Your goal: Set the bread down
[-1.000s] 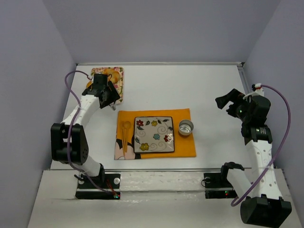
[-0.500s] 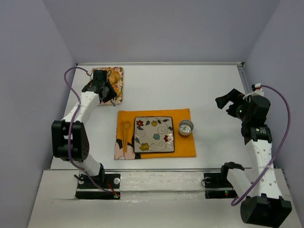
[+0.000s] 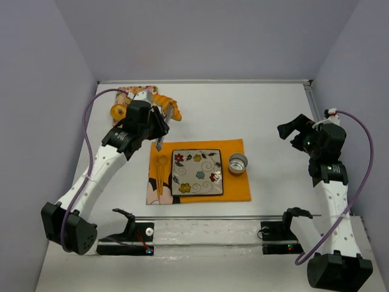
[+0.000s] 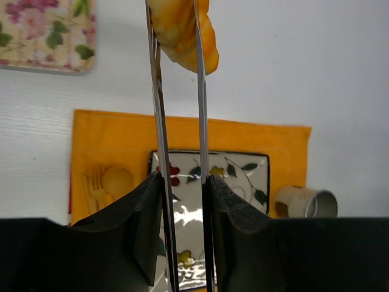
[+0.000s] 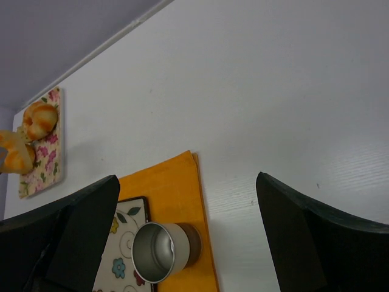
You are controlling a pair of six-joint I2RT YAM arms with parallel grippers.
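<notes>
Left fingers [image 4: 130,237], with long thin metal blades, are pinched narrow on a golden-orange bread roll [image 4: 177,27]. The roll is held clear above the white surface [image 3: 243,109], just right of the floral rectangular tray [image 4: 36,36] and beyond the far-left corner of the orange cloth placemat [image 3: 234,185].

A second golden roll [image 5: 39,118] lies on the tray.

On the mat:
- square flower-patterned plate [image 3: 196,172] at centre
- pale yellow spoon and fork [image 3: 159,173] left of the plate
- small metal cup [image 3: 237,163] right of the plate

Right fingers [image 5: 79,225] are spread wide, holding nothing, well to the right.

Overhead view from behind, wrist views close, all share plate [image 3: 197,173]
</notes>
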